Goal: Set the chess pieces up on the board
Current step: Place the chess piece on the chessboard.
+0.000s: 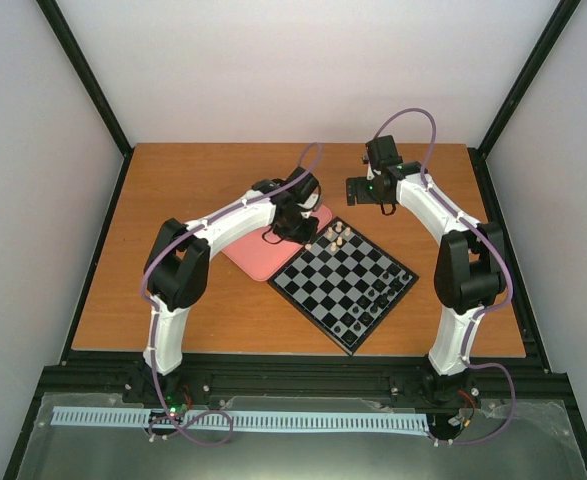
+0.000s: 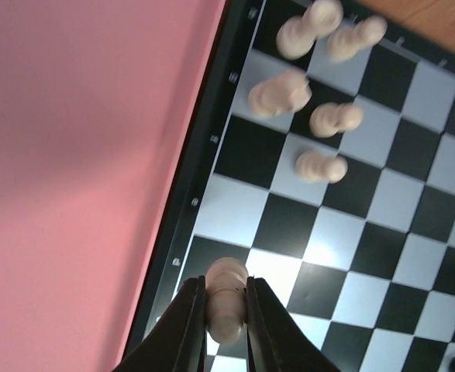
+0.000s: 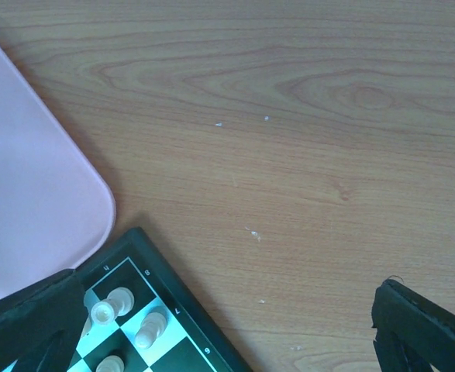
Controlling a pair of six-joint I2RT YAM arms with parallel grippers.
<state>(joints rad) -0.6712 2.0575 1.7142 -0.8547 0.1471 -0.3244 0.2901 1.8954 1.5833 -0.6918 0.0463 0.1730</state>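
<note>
5 small cream peg-shaped chess pieces (image 2: pixel 320 165) stand clustered near 1 corner of the square black-and-grey checked board (image 2: pixel 343 232). Your left gripper (image 2: pixel 226 285) is pinching a 6th cream piece (image 2: pixel 227 322) over the board's edge squares, just beside the pink rounded tray (image 2: pixel 80 155). Your right gripper (image 3: pixel 227 287) hangs spread wide above the brown wooden table (image 3: pixel 289 116) beside that corner.

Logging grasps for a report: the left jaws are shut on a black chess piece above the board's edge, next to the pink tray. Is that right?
Not quite. The left wrist view shows the left gripper with its jaws shut on a cream piece, not a black one. The rest holds: it is above the edge of the board, next to the pink tray.
</note>
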